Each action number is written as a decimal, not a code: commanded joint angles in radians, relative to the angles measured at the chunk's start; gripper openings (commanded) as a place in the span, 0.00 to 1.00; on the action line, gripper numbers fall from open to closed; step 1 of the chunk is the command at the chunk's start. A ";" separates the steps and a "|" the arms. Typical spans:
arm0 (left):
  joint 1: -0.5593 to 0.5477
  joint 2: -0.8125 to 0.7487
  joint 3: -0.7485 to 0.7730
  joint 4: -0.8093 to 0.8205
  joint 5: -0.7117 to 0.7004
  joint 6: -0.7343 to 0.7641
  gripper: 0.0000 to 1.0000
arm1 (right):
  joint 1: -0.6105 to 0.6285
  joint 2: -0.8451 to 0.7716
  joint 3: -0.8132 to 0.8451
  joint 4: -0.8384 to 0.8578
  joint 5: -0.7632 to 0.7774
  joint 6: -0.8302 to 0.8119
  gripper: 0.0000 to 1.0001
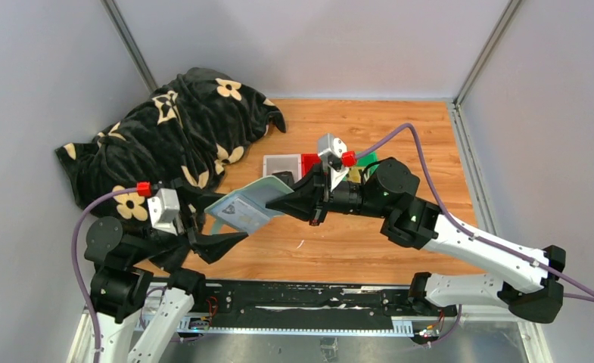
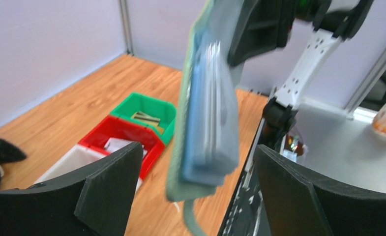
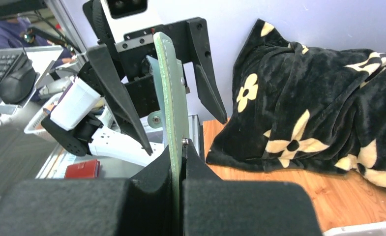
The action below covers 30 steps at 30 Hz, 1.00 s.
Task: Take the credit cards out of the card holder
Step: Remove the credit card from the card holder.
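The sage-green card holder (image 1: 242, 206) hangs in the air above the table, pale teal inside. My right gripper (image 1: 275, 203) is shut on its right edge, and in the right wrist view the thin green edge (image 3: 171, 88) stands pinched between the jaws of that gripper (image 3: 182, 147). My left gripper (image 1: 216, 218) is open, with the holder (image 2: 205, 113) between its two fingers and touching neither. Thin pale card edges (image 2: 213, 64) show in the slots, blurred. The left fingers (image 3: 117, 93) flank the holder on both sides.
A black blanket with cream flowers (image 1: 180, 128) covers the table's back left. White (image 1: 282, 162), red (image 1: 309, 161) and green (image 1: 369, 160) trays stand in a row behind the right arm. The green tray (image 2: 146, 113) holds flat cards. Walls close in three sides.
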 commanded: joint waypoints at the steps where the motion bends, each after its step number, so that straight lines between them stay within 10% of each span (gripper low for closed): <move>1: -0.002 0.020 -0.013 0.296 0.021 -0.293 0.93 | -0.007 -0.030 -0.077 0.253 0.079 0.127 0.00; 19: -0.002 0.077 -0.060 0.552 0.076 -0.580 0.81 | -0.006 -0.045 -0.239 0.581 0.170 0.353 0.00; 30: -0.002 0.110 -0.061 0.516 0.031 -0.617 0.33 | -0.005 -0.026 -0.224 0.512 0.150 0.407 0.00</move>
